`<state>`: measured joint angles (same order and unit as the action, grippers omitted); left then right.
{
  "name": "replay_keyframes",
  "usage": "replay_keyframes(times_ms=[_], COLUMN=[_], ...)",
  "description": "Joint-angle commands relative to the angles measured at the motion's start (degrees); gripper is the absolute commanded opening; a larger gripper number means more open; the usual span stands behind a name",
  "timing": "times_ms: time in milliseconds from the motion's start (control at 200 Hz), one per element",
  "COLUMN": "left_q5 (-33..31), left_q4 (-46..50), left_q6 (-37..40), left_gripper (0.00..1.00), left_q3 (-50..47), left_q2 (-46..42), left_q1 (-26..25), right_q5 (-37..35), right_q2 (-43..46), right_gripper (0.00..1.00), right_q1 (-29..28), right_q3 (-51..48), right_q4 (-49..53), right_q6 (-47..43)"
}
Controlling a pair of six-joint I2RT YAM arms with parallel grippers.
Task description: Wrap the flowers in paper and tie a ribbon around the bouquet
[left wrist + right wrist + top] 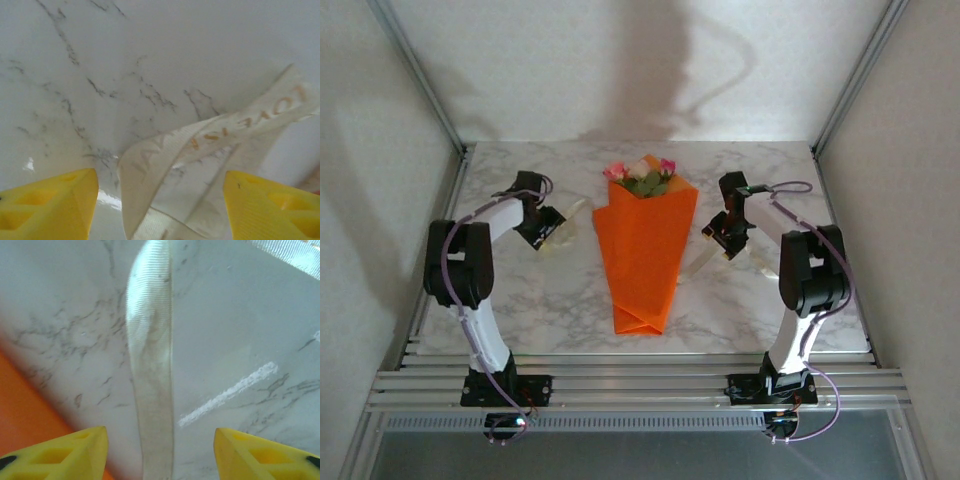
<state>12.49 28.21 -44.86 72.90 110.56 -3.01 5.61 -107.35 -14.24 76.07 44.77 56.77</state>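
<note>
A robotics lab test cell is suggested. A marble-patterned tabletop (550, 300) is enclosed on its left, right and far sides by plain white panels (380, 150), which are carried in aluminium profile posts (420, 75) rising from its far corners. Along its near edge slotted aluminium rails (640, 385) are laid, and onto these the left arm base (505, 385) and right arm base (770, 383) are bolted. Purple cables (838, 405) are looped beside the arms, just off that near edge
</note>
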Motion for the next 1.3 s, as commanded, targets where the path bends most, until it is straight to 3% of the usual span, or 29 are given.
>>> replay_keyframes(times_ms=[0, 190, 305, 476, 581, 676, 776, 916, 1006, 1291], left_q5=[-7.56, -2.32, 0.31, 7.89, 8.03, 3.76, -4.64, -3.47, -7.59, -13.33], left_q4=[2.37, -3.45, -5.2, -8.77, -12.79, -12.2, -5.59, 3.52, 9.64, 15.56], left_q6=[3.51, -4.34, -8.08, -13.96, -20.0, -23.56, -19.62, -7.73, 1.04, 16.68], left_gripper=[0.69, 0.71, 0.65, 0.54, 0.5, 0.51, 0.52, 0.45, 0.42, 0.33], left_q3=[0.48, -5.22, -4.88, -4.49, -7.2, -6.04, 2.24, 12.51, 17.13, 18.3], left_q2=[-2.18, -8.78, -6.99, -0.96, -2.52, -6.79, -8.74, 0.0, 4.91, 8.04], left_q1=[0.54, 5.38, 6.87, 6.37, 6.0, 4.85, 1.67, -0.86, -2.66, -5.24], right_q5=[-1.46, -2.32, -3.88, -5.32, -5.69, -6.0, -7.08, -9.27, -10.26, -9.1], right_q2=[-2.27, -6.36, -7.95, -8.4, -8.16, -7.24, -5.88, -4.51, -3.77, -3.59], right_gripper=[0.58, 0.5, 0.29, 0.11, 0.0, 0.0, 0.0, 0.0, 0.0, 0.0], right_q1=[0.65, 1.19, 1.56, 1.67, 1.63, 1.64, 1.58, 1.6, 1.67, 1.67], right_q3=[0.84, 3.28, 4.92, 6.72, 6.62, 5.49, 4.12, 3.51, 3.9, 5.3], right_q4=[0.7, -0.44, 0.03, 0.62, 0.61, 0.15, -0.16, 0.69, 1.29, 2.0], right_q6=[2.15, 1.59, 0.9, -0.69, -0.88, -0.61, -0.35, -0.5, -1.28, -3.01])
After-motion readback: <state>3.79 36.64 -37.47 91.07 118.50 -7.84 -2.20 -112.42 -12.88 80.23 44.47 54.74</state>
